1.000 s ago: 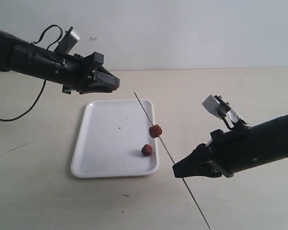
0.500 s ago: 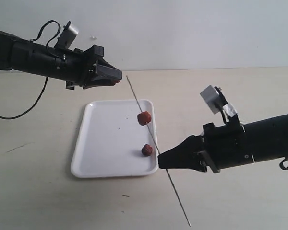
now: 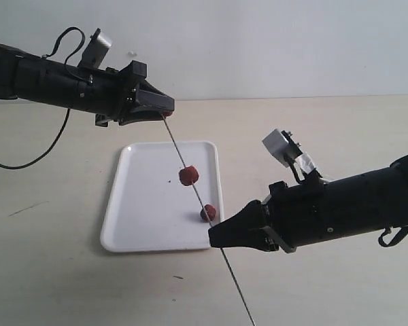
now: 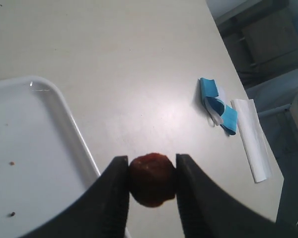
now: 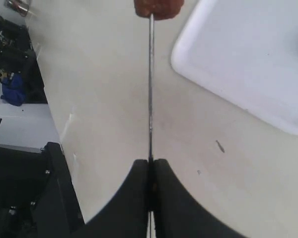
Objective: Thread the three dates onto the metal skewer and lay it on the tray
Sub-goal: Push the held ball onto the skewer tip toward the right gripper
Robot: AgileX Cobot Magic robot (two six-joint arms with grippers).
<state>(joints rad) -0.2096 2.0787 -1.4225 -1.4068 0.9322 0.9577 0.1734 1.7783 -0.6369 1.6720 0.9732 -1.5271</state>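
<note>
Down by the bench's front edge, the lower end of the thin, straight grey metal skewer (image 5: 150, 89) hangs in the air. The rod slants up and away toward the back left corner. Just above that end sits the black right gripper (image 3: 217, 238), jaws pressed tight on the rod with no gap showing, holding it clear of the pale beige bench (image 3: 326, 136).

Further up the rod comes the threaded date (image 3: 188, 176), a small, roundish, wrinkled reddish-brown fruit run through partway along. It rides above the flat white rectangular tray (image 3: 143, 210) with rounded corners and a low rim. The tray lies left of the bench's middle, long sides running front to back. Near its front right corner rests the loose date (image 3: 208, 212), darker-looking and just as wrinkled, right beside where the rod crosses.

Toward the back edge, the black left gripper (image 3: 168, 106) hovers above the tray's far short side. Its jaws squeeze the pinched date (image 4: 152, 181), reddish-brown and filling the gap between them. The skewer's upper tip reaches that gripper's tip; whether it has entered the fruit can't be told.

Beyond, close to a bench edge, a blue-and-white folded piece (image 4: 217, 106) and a white paper strip (image 4: 252, 139) lie side by side.
</note>
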